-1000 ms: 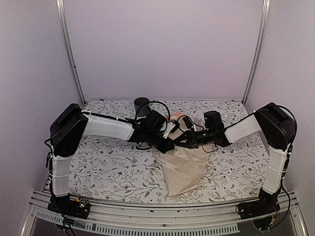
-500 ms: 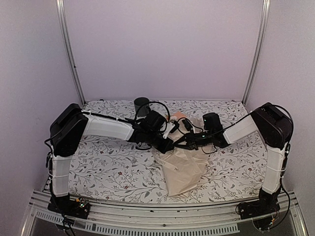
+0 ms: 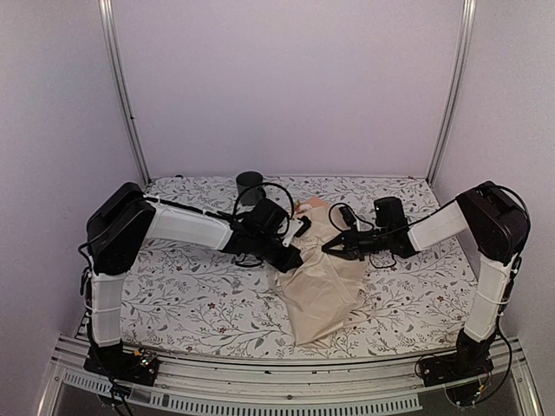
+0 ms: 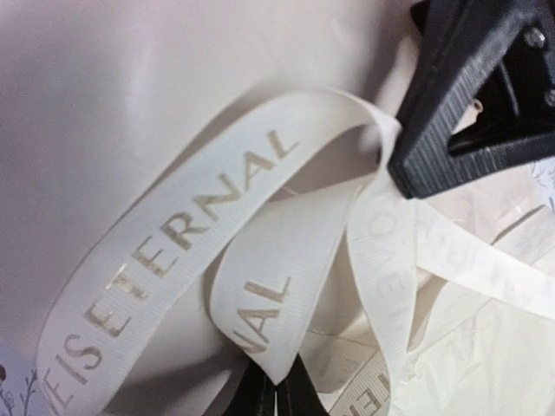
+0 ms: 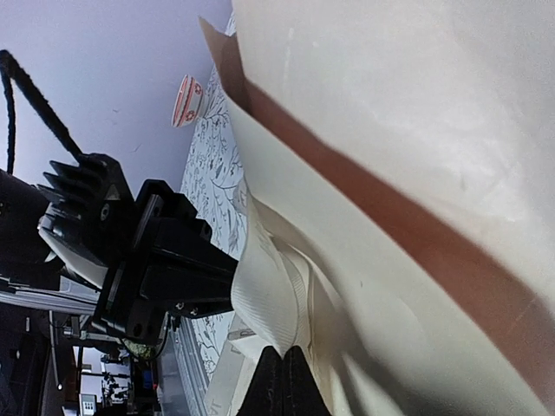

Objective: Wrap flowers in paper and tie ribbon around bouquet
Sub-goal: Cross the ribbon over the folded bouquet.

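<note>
- Spotted a change on the right hand (image 3: pixel 329 247) — pinched shut on the ribbon (image 4: pixel 199 217) now, after standing partly apart a second back.
- Also pulled off toward its own side since then, away from the left hand (image 3: pixel 293 257), instead of sitting nose to nose with it.
- Checking the left wrist view: left hand closed right down on one end of the ribbon, with a slack loop of it (lettering reads ETERNAL) curling up between the two hands.
- Same story from the right wrist view: ribbed strip running straight into the shut tips, lying against the cream face of the paper (image 5: pixel 416 113).
- As for the bouquet (image 3: pixel 323 286), lying on the tabletop (image 3: pixel 191 295) right under both hands and stretching toward the near edge, with a peach bit of paper poking out on the far side.
- Can't spot the flowers in any of these views — presumably tucked inside the wrap.
- Reading this as the tying step: wrap looks done, ribbon gripped in two places and starting to get drawn out. Not snug yet, going by that loop.
- Worth watching for the thin strip slipping out of either pinch, or the pull dragging the light bundle sideways.
</note>
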Controlling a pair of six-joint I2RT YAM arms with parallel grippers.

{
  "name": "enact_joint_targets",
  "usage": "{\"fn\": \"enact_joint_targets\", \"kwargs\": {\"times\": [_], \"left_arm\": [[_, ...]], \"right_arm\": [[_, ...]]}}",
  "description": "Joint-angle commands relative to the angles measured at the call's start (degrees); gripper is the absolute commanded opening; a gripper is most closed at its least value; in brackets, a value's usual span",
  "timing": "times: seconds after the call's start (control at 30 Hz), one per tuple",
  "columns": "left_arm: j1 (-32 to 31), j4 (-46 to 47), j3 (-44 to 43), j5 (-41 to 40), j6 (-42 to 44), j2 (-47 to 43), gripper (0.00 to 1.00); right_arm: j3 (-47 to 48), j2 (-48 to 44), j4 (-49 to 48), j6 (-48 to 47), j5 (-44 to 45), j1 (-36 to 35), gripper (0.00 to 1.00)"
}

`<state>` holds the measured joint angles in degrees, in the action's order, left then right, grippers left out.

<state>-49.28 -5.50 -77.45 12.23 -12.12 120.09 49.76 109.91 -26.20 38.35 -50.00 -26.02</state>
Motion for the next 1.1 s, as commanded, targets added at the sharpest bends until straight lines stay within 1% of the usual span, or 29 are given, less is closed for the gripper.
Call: {"fn": "enact_joint_targets", "kwargs": {"times": [0.0, 0.07, 0.13, 0.27, 0.43, 0.5, 0.57, 0.7, 0.77, 0.83, 0.9, 0.93, 1.0, 1.03, 1.07], "left_arm": [[0.79, 0.57, 1.1, -1.95, -0.97, -2.95, 0.0], [0.57, 2.04, 2.97, -1.95, -0.99, -6.15, 0.0], [0.3, 4.92, 5.97, -0.95, -1.02, -11.41, 0.0], [-0.28, 12.11, 14.61, -0.3, -1.73, -20.91, 0.0], [-2.28, 22.76, 27.53, -3.27, -4.11, -30.61, 0.0], [-3.54, 26.27, 32.37, -5.86, -5.03, -34.46, 0.0], [-4.44, 29.67, 37.46, -10.16, -7.14, -37.95, 0.0], [-5.14, 36.94, 47.54, -16.39, -14.24, -44.01, 0.01], [-6.37, 40.61, 52.39, -20.37, -18.24, -47.12, 0.04], [-8.9, 43.75, 56.83, -25.97, -20.25, -50.41, 0.07], [-11.52, 43.46, 58.93, -33.35, -20.66, -54.4, 0.08], [-12.62, 42.09, 59.57, -36.9, -21.22, -56.73, 0.13], [-13.51, 36.39, 60.44, -43.8, -25.38, -62.35, 0.3], [-13.59, 31.7, 60.78, -48.3, -29.23, -64.99, 0.35], [-13.62, 27.03, 60.95, -52.52, -32.34, -67.04, 0.38]], "right_arm": [[-1.35, -0.28, 3.5, -1.66, 2.28, 1.26, 0.0], [-1.72, 0.52, 4.34, -2.11, 2.98, 1.83, 0.0], [-2.02, 1.38, 4.86, -2.52, 3.41, 2.07, 0.0], [-1.74, 2.73, 6.37, -3.89, 3.95, 2.11, 0.0], [-1.26, 3.36, 8.61, -5.66, 4.49, 2.04, 0.0], [-1.02, 3.47, 9.61, -6.49, 4.83, 2.04, 0.0], [-0.91, 3.6, 10.28, -6.91, 4.9, 2.1, 0.0], [-0.43, 3.82, 11.53, -7.64, 5.14, 2.04, 0.0], [-0.36, 3.83, 11.81, -8.04, 5.31, 2.06, 0.0], [-0.26, 3.82, 12.07, -8.19, 5.5, 2.05, 0.0], [-0.17, 3.82, 12.5, -8.54, 5.73, 2.07, 0.0], [-0.08, 3.87, 12.67, -8.75, 5.78, 2.11, 0.0], [0.28, 3.91, 13.19, -9.02, 5.79, 2.03, 0.0], [0.4, 3.91, 13.45, -9.14, 5.87, 2.08, 0.0], [0.45, 3.84, 13.64, -9.36, 5.88, 2.09, 0.0]]}}
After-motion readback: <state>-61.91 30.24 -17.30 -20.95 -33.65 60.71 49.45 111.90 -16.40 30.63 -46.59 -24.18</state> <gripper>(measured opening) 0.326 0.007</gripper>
